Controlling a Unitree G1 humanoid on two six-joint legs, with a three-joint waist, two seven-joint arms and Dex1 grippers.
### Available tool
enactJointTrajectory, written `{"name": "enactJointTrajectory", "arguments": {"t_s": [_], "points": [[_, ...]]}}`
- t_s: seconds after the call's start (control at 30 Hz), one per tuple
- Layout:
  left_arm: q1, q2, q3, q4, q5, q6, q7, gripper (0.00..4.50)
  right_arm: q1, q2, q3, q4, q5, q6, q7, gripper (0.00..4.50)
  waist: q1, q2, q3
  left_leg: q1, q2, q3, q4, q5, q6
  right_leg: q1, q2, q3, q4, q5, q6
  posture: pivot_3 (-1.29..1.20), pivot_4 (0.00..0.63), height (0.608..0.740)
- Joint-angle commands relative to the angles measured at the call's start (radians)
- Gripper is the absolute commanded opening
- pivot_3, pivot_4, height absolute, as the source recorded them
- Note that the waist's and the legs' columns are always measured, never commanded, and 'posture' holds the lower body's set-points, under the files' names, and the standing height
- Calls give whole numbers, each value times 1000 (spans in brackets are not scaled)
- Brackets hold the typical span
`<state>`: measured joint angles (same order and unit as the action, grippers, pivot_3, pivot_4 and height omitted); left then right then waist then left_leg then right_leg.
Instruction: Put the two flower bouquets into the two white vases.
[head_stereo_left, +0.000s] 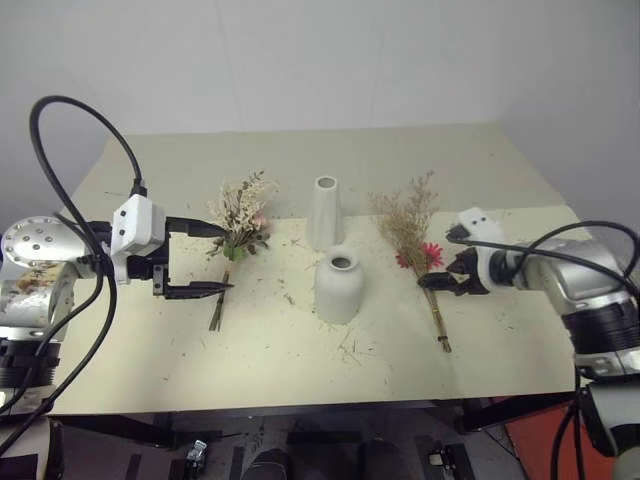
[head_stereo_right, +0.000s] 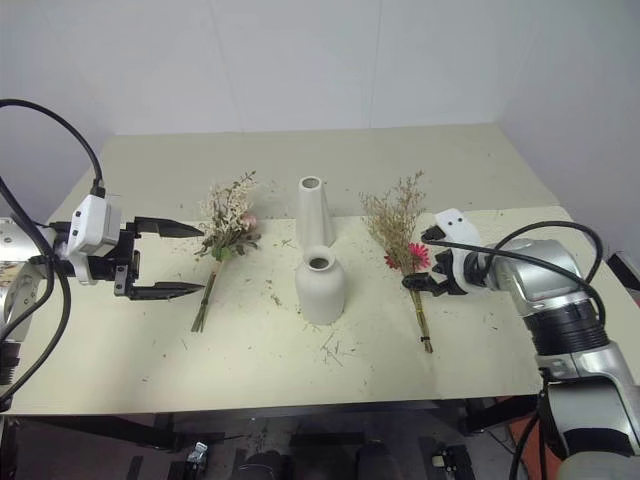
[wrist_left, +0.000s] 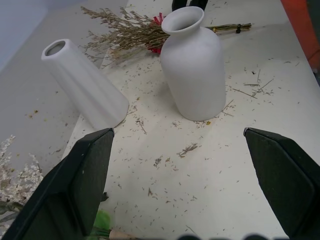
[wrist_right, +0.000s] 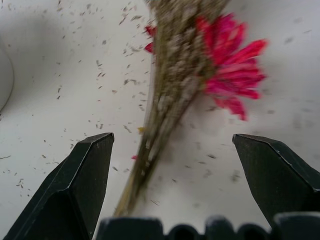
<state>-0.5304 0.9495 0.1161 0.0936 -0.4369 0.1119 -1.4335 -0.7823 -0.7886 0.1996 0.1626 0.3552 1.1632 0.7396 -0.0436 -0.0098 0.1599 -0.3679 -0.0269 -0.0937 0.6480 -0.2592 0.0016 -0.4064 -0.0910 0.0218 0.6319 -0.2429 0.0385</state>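
My right claw (head_stereo_right: 421, 262) hangs low over the table (head_stereo_left: 300, 375), its two black fingers spread wide apart and holding nothing. The stems of the dried-grass bunch (head_stereo_right: 405, 235) run between those fingers in my right wrist view, with the red-pink daisy (wrist_right: 230, 60) just past the tips; I cannot tell whether either finger touches the stalks. That bunch lies flat on the tabletop on my right side, stems toward me, wispy heads pointing away.

My left claw (head_stereo_left: 200, 260) is on the other side, also fully spread and empty, pointing across the table toward the middle. It sits just beside the shorter bunch (head_stereo_left: 240, 225) of cream sprigs, pink roses and green leaves, which lies flat with its stems toward me, its stalks near the lower fingertip.

Between the two bouquets stand the vases, both upright and empty. The squat vase (head_stereo_left: 338, 285) with the narrow neck is nearer me; the tall slim vase (head_stereo_left: 325, 212) stands just behind it, the two close together. Bits of dry grass and loose crumbs (head_stereo_left: 345, 350) are scattered over the tabletop around them. A pale wall (head_stereo_left: 320, 60) rises beyond the far edge.
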Motion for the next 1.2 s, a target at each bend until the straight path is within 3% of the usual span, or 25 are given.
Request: {"name": "enactJointTrajectory", "arguments": {"t_s": [0.03,0.07,0.17,0.5,0.83,0.9,1.0,1.2], "points": [[8,25,43,-25,-13,-4,6,4500,-43,-1,-15,0,-15,-12,13,4474,0,0,0,0,0,0,0,0,0,0,0,0,0,0,0,0,150,740],[11,26,46,-25,-12,-5,6,4500,-43,2,-15,4,-18,-13,12,4474,0,0,0,0,0,0,0,0,0,0,0,0,0,0,0,0,150,740],[19,25,50,-27,-12,-7,8,4500,-45,14,-26,15,-25,-10,3,3876,0,0,0,0,0,0,0,0,0,0,0,0,0,0,0,0,150,740],[14,21,46,-18,-6,-10,15,4500,-36,19,-27,3,-24,11,15,440,-1,0,0,0,0,0,0,0,0,0,0,0,0,0,0,0,150,740],[15,19,47,-7,-2,-18,17,4500,-23,18,-30,-21,-19,30,18,440,0,0,0,0,0,0,0,0,0,0,0,0,0,0,0,0,150,740],[16,18,48,-7,-2,-20,18,4500,-18,22,-45,-30,-17,32,8,75,0,0,0,0,0,0,0,0,0,0,0,0,0,0,0,0,150,740],[14,15,46,-8,-1,-21,22,4500,-16,14,-60,-59,-12,46,0,7,0,0,0,0,0,0,0,0,0,0,0,0,0,0,0,0,150,740],[14,17,49,-6,-1,-25,28,4500,-33,57,-208,-139,-5,14,-102,7,0,0,0,0,0,0,0,0,0,0,0,0,1,0,0,0,150,740]]}}
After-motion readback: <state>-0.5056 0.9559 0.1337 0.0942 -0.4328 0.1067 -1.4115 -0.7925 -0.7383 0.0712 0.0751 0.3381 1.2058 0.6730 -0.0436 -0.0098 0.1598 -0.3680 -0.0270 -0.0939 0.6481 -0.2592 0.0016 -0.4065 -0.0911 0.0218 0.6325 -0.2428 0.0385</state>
